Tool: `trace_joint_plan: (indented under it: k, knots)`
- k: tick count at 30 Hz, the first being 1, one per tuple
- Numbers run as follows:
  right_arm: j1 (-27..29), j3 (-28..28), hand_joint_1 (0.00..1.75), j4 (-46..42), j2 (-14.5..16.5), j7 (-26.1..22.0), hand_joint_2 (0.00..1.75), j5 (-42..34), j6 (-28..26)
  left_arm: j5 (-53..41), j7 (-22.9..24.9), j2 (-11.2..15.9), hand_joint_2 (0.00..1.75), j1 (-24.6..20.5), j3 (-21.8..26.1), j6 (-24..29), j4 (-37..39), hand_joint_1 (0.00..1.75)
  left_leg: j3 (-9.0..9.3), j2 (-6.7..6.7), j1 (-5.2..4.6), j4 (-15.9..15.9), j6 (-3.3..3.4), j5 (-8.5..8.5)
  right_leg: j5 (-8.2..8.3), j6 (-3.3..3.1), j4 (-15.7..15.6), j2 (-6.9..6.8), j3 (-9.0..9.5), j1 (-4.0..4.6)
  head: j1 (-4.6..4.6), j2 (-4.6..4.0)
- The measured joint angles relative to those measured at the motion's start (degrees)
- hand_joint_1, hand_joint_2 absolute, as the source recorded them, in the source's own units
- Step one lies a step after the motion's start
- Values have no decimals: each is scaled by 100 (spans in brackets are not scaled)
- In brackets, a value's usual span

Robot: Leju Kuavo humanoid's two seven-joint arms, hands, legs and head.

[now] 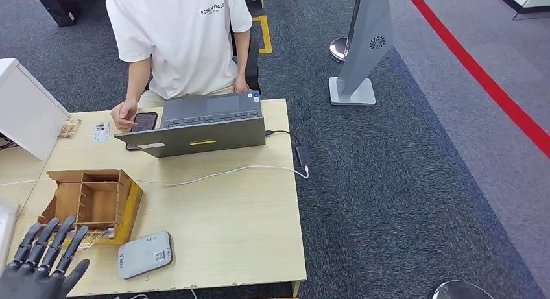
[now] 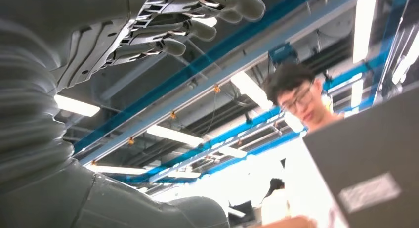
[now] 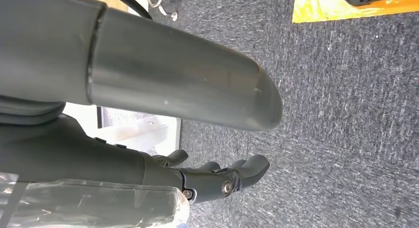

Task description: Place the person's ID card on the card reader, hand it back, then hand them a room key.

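Empty-handed for now, the left hand point(image 1: 40, 260) hovers at the near left corner of the table point(image 1: 233, 208) with its fingers point(image 1: 47, 237) spread apart and nothing between them; in the left wrist view those fingers point(image 2: 197, 20) reach upward, palm turned away from me. The right hand point(image 3: 217, 178) hangs beside the body over the carpet, fingers loosely extended and holding nothing. Just beside the left hand lie the grey card reader point(image 1: 144, 253) and the wooden organiser point(image 1: 91, 198). I cannot pick out the ID card with certainty: the person point(image 1: 178, 39) rests a hand on a dark phone point(image 1: 144, 121) by the laptop point(image 1: 201, 124), and two small cards point(image 1: 84, 130) lie flat at the far left, long axes running roughly away from the robot. The step in hand looks like receiving the card, so keep the palm steady and within the person's reach.
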Motion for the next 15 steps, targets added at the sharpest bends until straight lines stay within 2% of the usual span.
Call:
trace_joint_plan:
  k: [10,15]
  knots:
    - [1,0,0,3,7,10,0,24,10,-224,-31,-3,175,-366,883,0,1208,0,-1,-3,1,0,0,0,0,0,0,-2,0,1,1,0]
    - [1,0,0,3,7,17,0,24,9,-237,-32,-6,175,-457,1121,0,1566,0,0,-4,0,0,0,0,0,0,0,-3,0,0,-1,0]
